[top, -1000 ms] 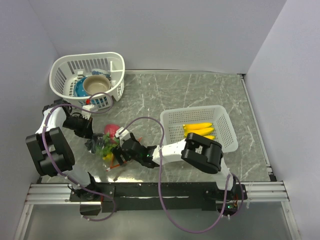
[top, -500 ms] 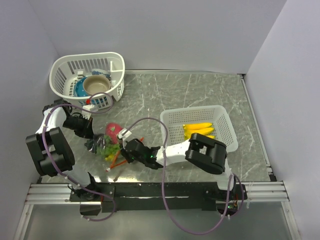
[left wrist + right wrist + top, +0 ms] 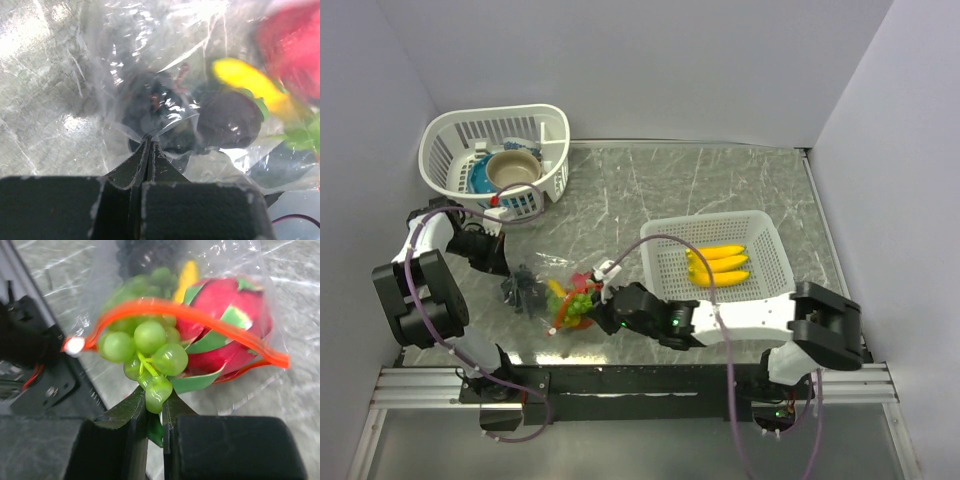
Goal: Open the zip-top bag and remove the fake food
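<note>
Left of the white mesh basket (image 3: pixel 705 222), over the marbled surface (image 3: pixel 650 185), the crinkly clear bag (image 3: pixel 545 300) has its plastic pinched by the left tool (image 3: pixel 149 150), with the right tool (image 3: pixel 155 412) clamped on knobbly green grapes (image 3: pixel 145 347) at its mouth.

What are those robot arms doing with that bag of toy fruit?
They are emptying a clear plastic zip-top bag with an orange-red strip. The left tool pinches the bag's closed end, and the right tool grips a bunch of green plastic grapes at the open mouth. A pink-red toy dragon fruit is inside the bag. Yellow toy bananas lie in the white mesh basket nearby.
</note>
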`<control>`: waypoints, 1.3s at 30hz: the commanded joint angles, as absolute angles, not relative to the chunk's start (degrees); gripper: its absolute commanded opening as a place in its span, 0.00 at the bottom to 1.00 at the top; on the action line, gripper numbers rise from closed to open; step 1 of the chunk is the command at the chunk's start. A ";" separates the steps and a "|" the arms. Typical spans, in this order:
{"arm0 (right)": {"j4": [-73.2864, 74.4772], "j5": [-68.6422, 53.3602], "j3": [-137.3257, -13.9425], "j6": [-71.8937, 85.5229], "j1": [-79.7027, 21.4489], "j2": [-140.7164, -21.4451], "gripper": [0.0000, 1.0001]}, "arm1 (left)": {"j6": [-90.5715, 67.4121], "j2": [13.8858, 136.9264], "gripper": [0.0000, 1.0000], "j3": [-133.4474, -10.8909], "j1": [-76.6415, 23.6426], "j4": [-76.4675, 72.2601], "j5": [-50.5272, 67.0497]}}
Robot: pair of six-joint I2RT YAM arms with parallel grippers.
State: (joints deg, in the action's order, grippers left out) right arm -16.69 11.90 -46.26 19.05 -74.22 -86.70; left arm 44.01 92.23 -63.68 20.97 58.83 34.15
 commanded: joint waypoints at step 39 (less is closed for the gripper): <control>18.98 44.65 -47.73 28.29 -52.66 -61.52 0.14 | 44.03 89.83 0.01 -64.25 19.25 59.76 35.16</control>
State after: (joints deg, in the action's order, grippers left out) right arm 13.04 40.47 -49.34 20.21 -55.48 -60.18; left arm 43.72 91.46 -63.77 19.40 59.16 34.17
